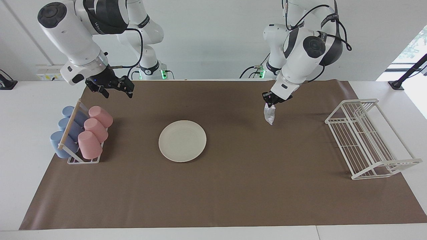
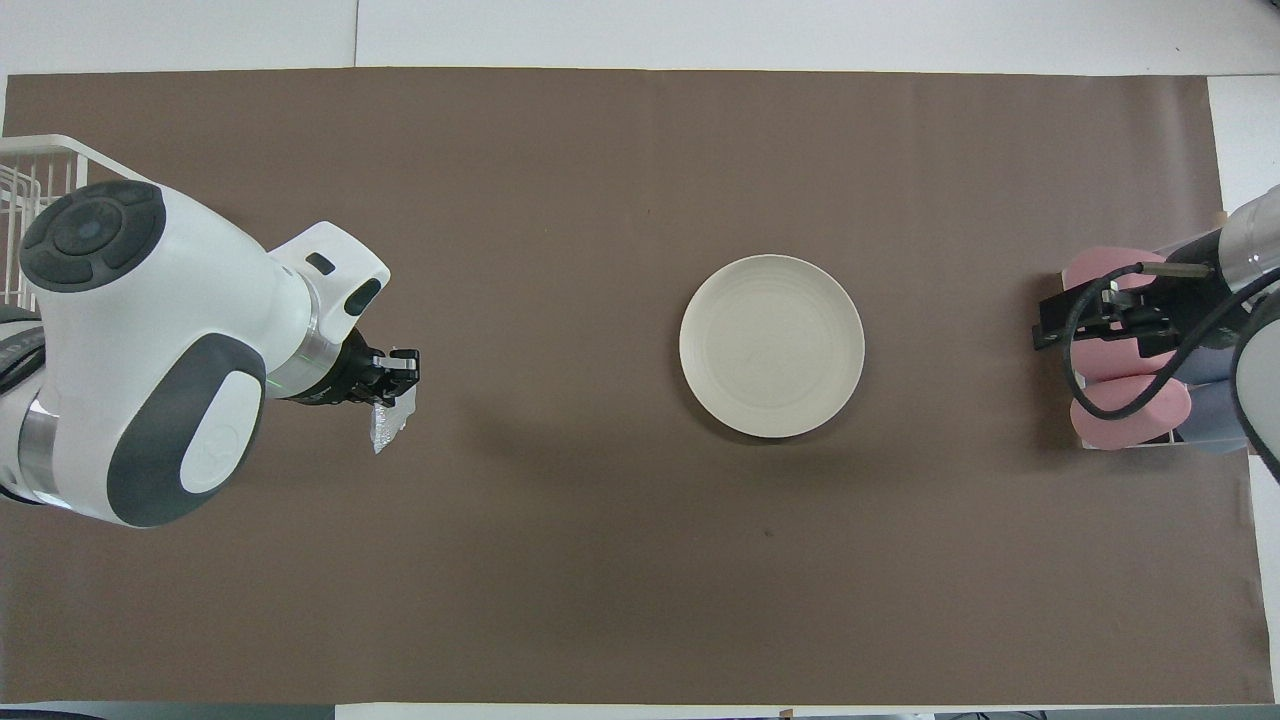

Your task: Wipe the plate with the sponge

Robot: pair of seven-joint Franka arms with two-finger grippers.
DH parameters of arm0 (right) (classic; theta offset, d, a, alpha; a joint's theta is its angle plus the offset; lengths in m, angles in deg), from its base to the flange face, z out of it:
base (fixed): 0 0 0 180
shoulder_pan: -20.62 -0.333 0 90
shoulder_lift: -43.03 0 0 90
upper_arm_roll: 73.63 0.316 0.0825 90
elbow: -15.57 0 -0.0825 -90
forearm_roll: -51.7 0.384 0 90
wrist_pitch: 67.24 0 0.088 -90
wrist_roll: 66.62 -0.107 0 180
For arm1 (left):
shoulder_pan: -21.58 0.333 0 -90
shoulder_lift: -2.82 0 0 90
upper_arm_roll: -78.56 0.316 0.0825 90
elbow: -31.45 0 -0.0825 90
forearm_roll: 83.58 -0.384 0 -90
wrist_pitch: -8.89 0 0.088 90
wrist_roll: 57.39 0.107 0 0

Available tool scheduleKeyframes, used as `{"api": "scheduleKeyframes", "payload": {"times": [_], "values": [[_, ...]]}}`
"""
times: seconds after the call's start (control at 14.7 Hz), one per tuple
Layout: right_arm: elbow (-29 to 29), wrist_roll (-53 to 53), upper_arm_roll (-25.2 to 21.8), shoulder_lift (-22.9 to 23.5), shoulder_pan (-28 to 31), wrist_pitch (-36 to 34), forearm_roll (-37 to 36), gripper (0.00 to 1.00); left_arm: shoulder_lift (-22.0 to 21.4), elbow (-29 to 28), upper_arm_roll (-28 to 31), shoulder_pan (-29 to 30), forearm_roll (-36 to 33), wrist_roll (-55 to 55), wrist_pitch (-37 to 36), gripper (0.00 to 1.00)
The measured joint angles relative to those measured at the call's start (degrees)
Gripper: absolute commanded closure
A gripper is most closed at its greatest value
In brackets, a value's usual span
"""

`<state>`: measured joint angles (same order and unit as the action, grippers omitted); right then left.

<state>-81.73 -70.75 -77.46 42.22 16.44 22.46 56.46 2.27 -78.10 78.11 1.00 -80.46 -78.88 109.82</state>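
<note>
The left gripper (image 1: 271, 99) is pinching the top of the sponge (image 1: 269, 115), its fingertips pressed together on it. The sponge hangs limp and crumpled below them, up in the air over the brown mat (image 1: 233, 186), between the plate and the white wire rack (image 1: 367, 140) at the left arm's end of the mat. In the overhead view the left gripper (image 2: 398, 372) and the dangling sponge (image 2: 387, 424) show just past the arm's big white wrist.

The plate (image 1: 182, 141) lies flat and bare near the middle of the mat, well apart from the sponge.

The right gripper (image 1: 115, 89) hangs with its fingers spread and nothing between them, about midway along the right arm's end of the mat. Just beside it stands the cup holder (image 1: 75, 140) with pink cups (image 1: 95, 128) and blue cups (image 1: 65, 128) lying in it.
</note>
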Motion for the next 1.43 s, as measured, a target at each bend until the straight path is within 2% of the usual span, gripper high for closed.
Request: {"api": "scheduleKeyframes", "payload": {"times": [0.41, 0.68, 1.16, 1.43], "values": [[0.9, 3.3, -0.3, -0.2, 1.1, 0.0, -0.2, 0.00, 2.3, 5.9, -0.1, 0.0, -21.3, -2.2, -11.0, 1.00], [2.3, 7.5, -0.4, -0.3, 2.4, 0.0, -0.3, 0.00, 6.8, 11.9, -0.3, -0.2, -34.1, -2.2, -19.3, 1.00], [2.5, 7.5, -0.5, -0.3, 2.4, 0.0, -0.3, 0.00, 12.0, 12.9, -0.5, -1.4, -53.6, -2.3, -23.0, 1.00], [2.5, 7.5, -0.5, -0.3, 2.4, 0.0, -0.3, 0.00, 20.2, 16.0, 0.1, -1.4, -63.3, -2.8, -24.0, 1.00]]}}
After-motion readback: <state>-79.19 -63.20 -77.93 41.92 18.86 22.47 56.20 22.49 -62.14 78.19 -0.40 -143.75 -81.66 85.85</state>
